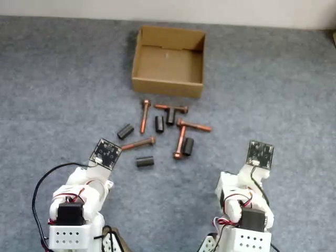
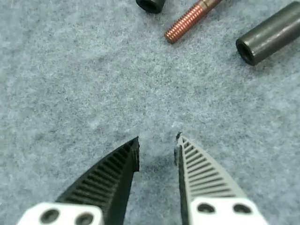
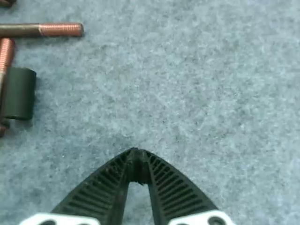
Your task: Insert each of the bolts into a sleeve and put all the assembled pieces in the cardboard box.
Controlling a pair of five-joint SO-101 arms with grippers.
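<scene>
Facing the left gripper [image 2: 157, 140]: the threaded end of a bolt [image 2: 187, 23] and a black sleeve [image 2: 269, 33] lie on the grey carpet [image 2: 70, 84] ahead of the tips, apart from them.
Left gripper state: released, with a narrow gap between the ribbed tips.
Right gripper [image 3: 136, 152]: clenched, tips touching, low over the carpet.
Nearest to the right gripper: a second sleeve [image 3: 18, 93] just beside one copper shaft, with another bolt end [image 3: 61, 30] past it. All are well off toward the table's middle.
Bolts and sleeves: five copper bolts [image 1: 138, 143] and five sleeves [image 1: 145, 161] lie scattered mid-table, between the arms and the box.
Cardboard box [image 1: 167, 86]: near the middle of the table's far edge, top open — its brown floor showing.
</scene>
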